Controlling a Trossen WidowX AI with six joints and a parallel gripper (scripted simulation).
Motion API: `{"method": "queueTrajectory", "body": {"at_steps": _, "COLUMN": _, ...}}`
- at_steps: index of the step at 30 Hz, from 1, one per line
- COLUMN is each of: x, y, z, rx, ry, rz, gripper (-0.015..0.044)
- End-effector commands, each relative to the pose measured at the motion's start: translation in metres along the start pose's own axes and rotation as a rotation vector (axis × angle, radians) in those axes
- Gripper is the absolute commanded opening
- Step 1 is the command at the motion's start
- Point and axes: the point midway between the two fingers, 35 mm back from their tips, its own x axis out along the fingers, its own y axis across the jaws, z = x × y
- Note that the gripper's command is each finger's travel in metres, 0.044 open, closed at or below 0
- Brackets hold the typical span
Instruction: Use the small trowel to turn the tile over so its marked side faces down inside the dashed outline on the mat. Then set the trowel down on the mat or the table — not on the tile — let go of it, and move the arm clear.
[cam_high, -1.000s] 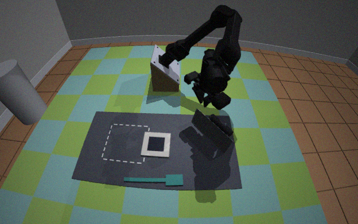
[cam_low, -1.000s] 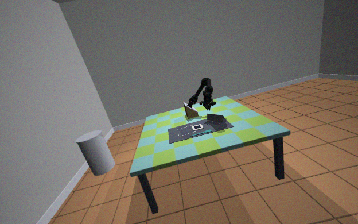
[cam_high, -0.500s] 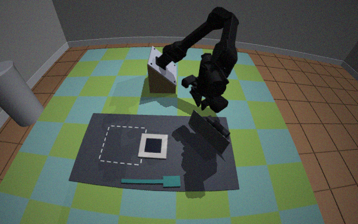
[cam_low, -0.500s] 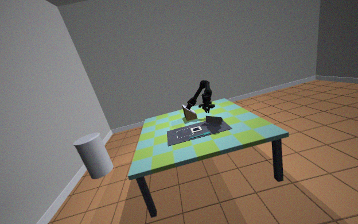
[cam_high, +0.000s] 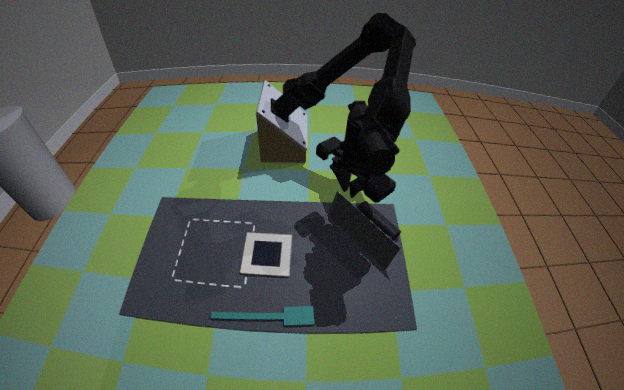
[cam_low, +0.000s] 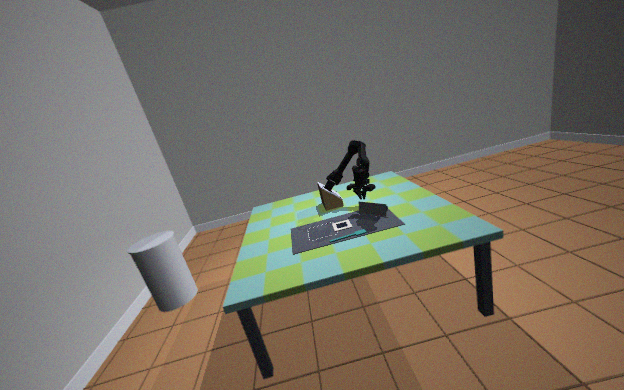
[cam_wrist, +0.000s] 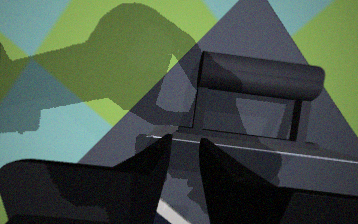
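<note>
The square tile (cam_high: 266, 253) (cam_low: 342, 225) lies flat on the mat (cam_high: 145, 285) (cam_low: 298, 246), pale border and dark marked square up. Its left part overlaps the right side of the dashed outline (cam_high: 190, 220); most of it is outside. A dark trowel (cam_high: 367, 237) (cam_low: 373, 209) (cam_wrist: 260, 77), a plate with a round bar handle on posts, stands on edge at the mat's right end. My gripper (cam_high: 349, 192) (cam_low: 362, 197) (cam_wrist: 185, 141) is slightly open and empty, above the trowel's plate, fingers pointing down. In the wrist view the plate's top edge passes beneath the fingertips.
A teal flat tool (cam_high: 298, 316) (cam_low: 361, 232) with a square blade and thin handle lies along the mat's front edge. The arm's wedge-shaped base (cam_high: 281, 144) (cam_low: 331, 199) stands behind the mat. A grey cylinder (cam_high: 32, 165) (cam_low: 164, 272) is off to the left.
</note>
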Motion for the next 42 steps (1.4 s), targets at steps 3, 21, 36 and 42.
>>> {"method": "queueTrajectory", "body": {"at_steps": 3, "x": 0.008, "y": 0.002, "z": -0.004, "rx": 0.009, "ry": -0.006, "rz": 0.002, "gripper": 0.01}}
{"method": "queueTrajectory", "body": {"at_steps": 21, "x": 0.016, "y": 0.002, "z": -0.01, "rx": 0.009, "ry": -0.006, "rz": 0.002, "gripper": 0.01}}
{"method": "queueTrajectory", "body": {"at_steps": 36, "x": 0.016, "y": 0.002, "z": -0.01, "rx": 0.009, "ry": -0.006, "rz": 0.002, "gripper": 0.01}}
{"method": "queueTrajectory", "body": {"at_steps": 42, "x": 0.016, "y": 0.002, "z": -0.01, "rx": 0.009, "ry": -0.006, "rz": 0.002, "gripper": 0.01}}
